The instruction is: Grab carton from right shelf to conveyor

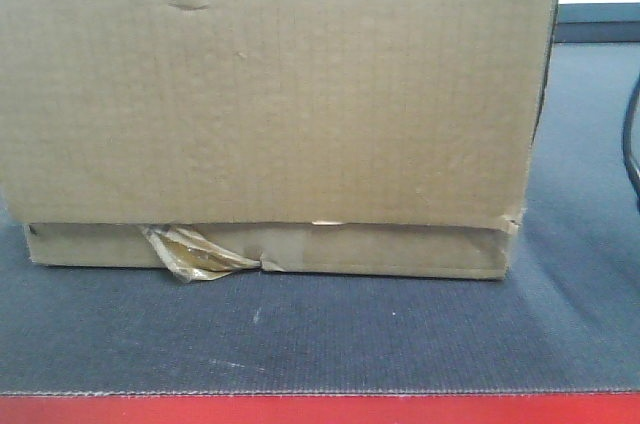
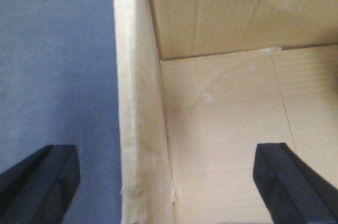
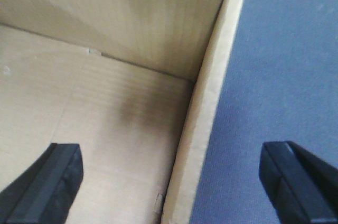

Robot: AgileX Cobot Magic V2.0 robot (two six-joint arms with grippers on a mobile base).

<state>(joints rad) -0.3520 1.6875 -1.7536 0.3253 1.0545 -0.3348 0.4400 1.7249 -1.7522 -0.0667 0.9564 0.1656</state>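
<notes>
Straddling opposite walls, jaws apart, the left gripper (image 2: 163,152) and right gripper (image 3: 170,149) suit this seemingly light, flimsy carton (image 1: 280,94).

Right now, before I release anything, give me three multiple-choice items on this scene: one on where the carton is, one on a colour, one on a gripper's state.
1. Where does the carton sit?
A) held in the air
B) on the conveyor belt
C) on the floor

2. What colour is the belt's front edge?
A) red
B) yellow
C) green

3. How does the left gripper stand?
A) shut on the carton wall
B) open, straddling the carton wall
C) open, with both fingers over the belt

Answers:
1 B: the front view shows grey belt under and around the carton.
2 A: a red strip runs along the bottom of the front view.
3 B: one finger is over the belt and the other is inside the carton, both clear of the wall.
</notes>
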